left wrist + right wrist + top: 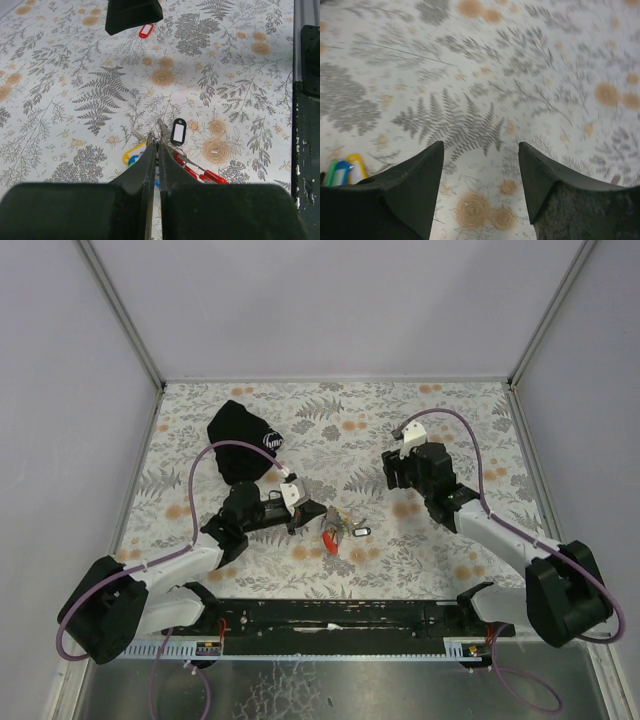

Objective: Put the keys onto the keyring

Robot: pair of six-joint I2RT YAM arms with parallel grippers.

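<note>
Two grippers above a floral tablecloth (440, 410). Left gripper (155, 144): fingers (147, 172) pressed flat together, tips nearly level at the bunch of keys (340, 530), reaching in from the bunch's 9 o'clock side in the top view. Any thin metal nipped between those tips: impossible to tell. Right gripper (480, 145): fingers (417, 190) spread wide, only bare cloth between them, hanging at about 2 o'clock from the bunch and well apart from it. Keys at 6 o'clock from the table's middle, well short of the front edge. Seen from the left wrist, fanned round the pressed tips: black tag (178, 132) with a white insert at 1 o'clock, yellow tag (134, 151) and blue tag (132, 161) at 8 o'clock, red tags (207, 175) at 4 o'clock. Lone red tag (145, 30) apart from the rest, at 12 o'clock near the top of that view. Black pouch (243, 440) with a white logo at 10 o'clock from the bunch, well apart.
</note>
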